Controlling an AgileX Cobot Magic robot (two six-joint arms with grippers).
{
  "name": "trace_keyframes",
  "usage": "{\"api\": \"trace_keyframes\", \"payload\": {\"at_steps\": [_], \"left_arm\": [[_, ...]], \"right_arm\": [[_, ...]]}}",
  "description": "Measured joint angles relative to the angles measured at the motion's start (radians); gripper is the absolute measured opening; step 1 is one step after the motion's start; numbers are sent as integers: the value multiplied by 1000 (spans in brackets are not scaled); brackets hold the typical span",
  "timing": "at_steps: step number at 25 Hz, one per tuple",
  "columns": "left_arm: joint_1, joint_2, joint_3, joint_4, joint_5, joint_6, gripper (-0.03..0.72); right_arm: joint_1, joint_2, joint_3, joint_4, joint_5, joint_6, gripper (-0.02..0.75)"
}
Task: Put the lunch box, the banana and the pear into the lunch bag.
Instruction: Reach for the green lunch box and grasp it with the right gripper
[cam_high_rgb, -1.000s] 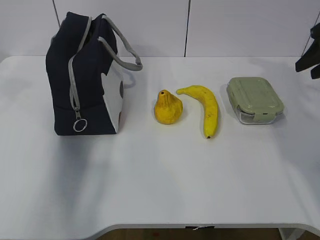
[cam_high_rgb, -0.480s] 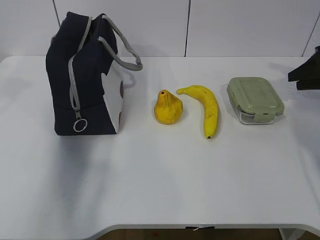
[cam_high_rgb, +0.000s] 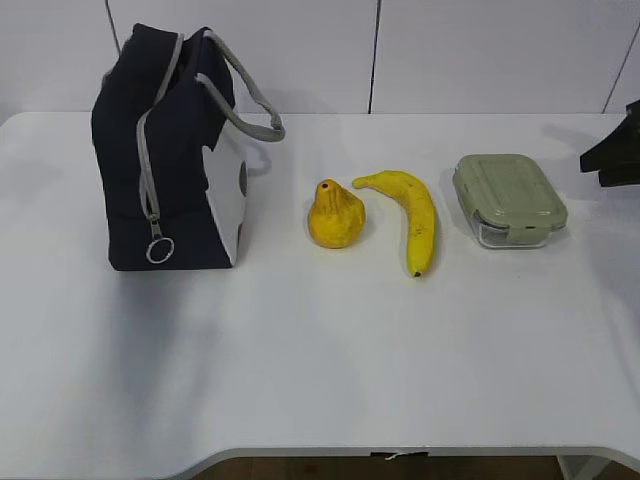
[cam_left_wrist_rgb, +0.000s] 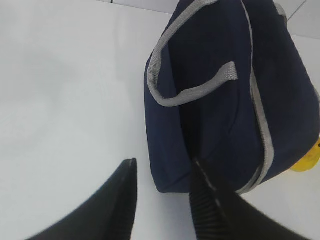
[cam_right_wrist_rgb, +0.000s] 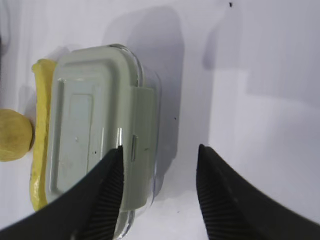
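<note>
Altogether: one lunch bag (cam_high_rgb: 170, 160), pear (cam_high_rgb: 336, 215), banana (cam_high_rgb: 410, 215), lunch box (cam_high_rgb: 509, 198).

Left pincer (cam_left_wrist_rgb: 162, 197), right pincer (cam_right_wrist_rgb: 160, 182): black tapered fingers, ribbed inner pads.

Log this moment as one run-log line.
lunch bag: zipped | pear, banana, lunch box: on table | left gripper, right gripper: open, empty
</note>
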Motion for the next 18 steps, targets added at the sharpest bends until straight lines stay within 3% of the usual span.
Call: {"api": "trace_keyframes", "payload": {"at_steps": [18], "left_arm": [[0,0,0,-5,4,3,277]], "right_arm": [[79,2,0,-25,6,12,387]]}}
